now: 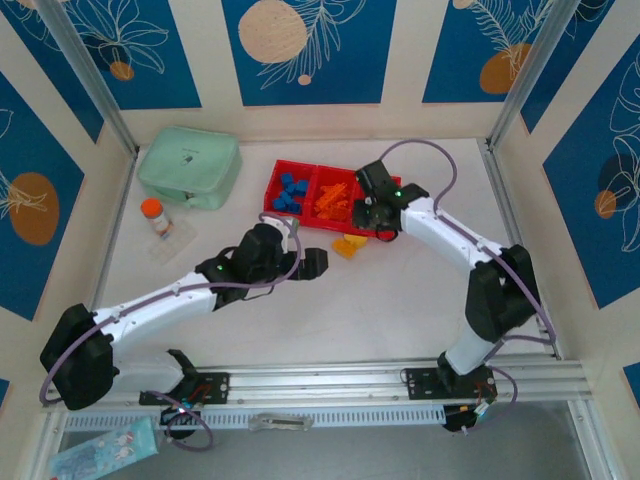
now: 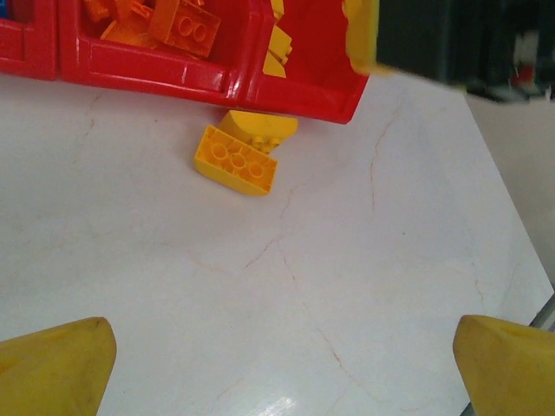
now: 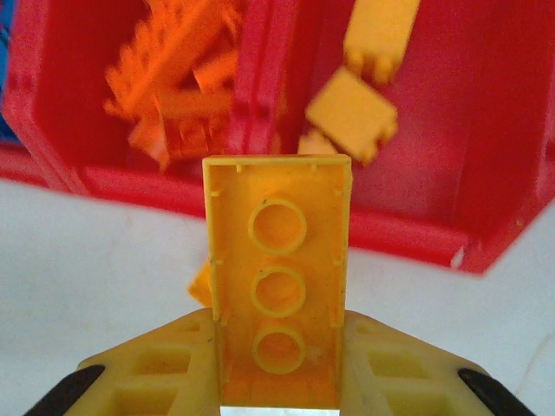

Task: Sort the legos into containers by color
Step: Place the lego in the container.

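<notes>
Jaws of the right gripper [image 3: 277,386] were clamped on a yellow lego [image 3: 277,295], its hollow underside facing the wrist camera, at the near wall of the red tray [image 3: 416,234]. Blue legos [image 1: 288,192] lay in the tray's left compartment, orange legos [image 1: 335,200] in the middle and yellow pieces [image 3: 351,113] in the right. The left gripper [image 2: 282,364] hung over the table [image 2: 364,286] with jaws wide apart, near two loose yellow legos [image 2: 236,159] just beside the tray.

Lab test booth: patterned wall panels [image 1: 310,50], aluminium frame rails [image 1: 330,380].
</notes>
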